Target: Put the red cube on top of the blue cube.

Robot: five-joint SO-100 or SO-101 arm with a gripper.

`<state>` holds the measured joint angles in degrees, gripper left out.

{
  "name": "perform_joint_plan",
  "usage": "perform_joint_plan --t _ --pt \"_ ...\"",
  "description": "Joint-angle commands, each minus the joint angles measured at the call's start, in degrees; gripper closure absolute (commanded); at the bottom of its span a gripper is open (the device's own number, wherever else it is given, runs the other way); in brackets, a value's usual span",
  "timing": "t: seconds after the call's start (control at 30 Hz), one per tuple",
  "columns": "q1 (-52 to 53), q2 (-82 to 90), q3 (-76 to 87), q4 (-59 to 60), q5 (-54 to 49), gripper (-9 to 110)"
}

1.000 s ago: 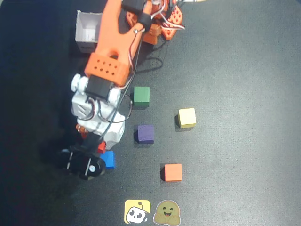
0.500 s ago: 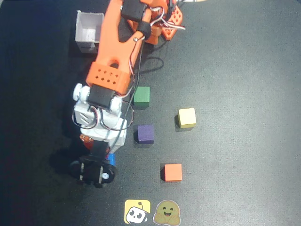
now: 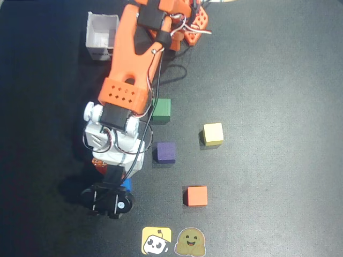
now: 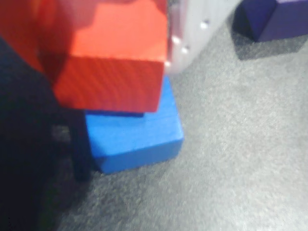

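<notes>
Near the surface's (image 3: 278, 80) bottom edge, the jaws clamp the red cube (image 4: 113, 62) over the blue cube (image 4: 134, 137); purple cube (image 3: 165, 152) and orange cube (image 3: 196, 196) sit nearby.

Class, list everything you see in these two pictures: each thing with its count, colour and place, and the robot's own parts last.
red cube: one, red, in the end effector, over the blue cube in the wrist view
blue cube: one, blue, on the mat beneath the red cube
purple cube: one, dark purple, mid mat
green cube: one, dark green, beside the arm
yellow cube: one, pale yellow, right of purple
orange cube: one, orange, lower centre
white box: one, top left
stickers: two, bottom edge
arm: one, orange and white
end effector: one, closed on the red cube
</notes>
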<state>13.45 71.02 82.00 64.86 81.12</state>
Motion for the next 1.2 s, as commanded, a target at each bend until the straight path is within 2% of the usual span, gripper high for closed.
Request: perform_joint_plan --t 0.0,1.17 --pt "-0.18 0.44 -4.22 0.18 -0.09 93" --pt "-1.14 -1.23 -3.96 -2.55 1.67 93"
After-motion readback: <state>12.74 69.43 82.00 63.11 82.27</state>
